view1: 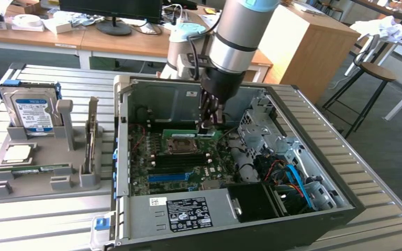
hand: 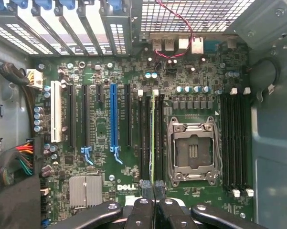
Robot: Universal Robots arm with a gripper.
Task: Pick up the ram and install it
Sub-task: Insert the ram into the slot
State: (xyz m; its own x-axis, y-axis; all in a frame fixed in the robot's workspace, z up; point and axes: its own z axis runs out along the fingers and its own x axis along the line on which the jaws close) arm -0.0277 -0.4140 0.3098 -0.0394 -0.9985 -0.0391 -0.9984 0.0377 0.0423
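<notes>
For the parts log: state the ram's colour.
The ram is green, best seen in the exterior view.

I see my gripper (hand: 153, 188) pinched shut on the ram (hand: 153, 138), which runs edge-on as a thin green line through the middle of the frame. It lines up along the black memory slots (hand: 144, 138), just beside the open processor socket (hand: 191, 151). I can't tell whether it's seated. The blue expansion slot (hand: 113, 114) lies beyond those slots, away from the socket
</notes>
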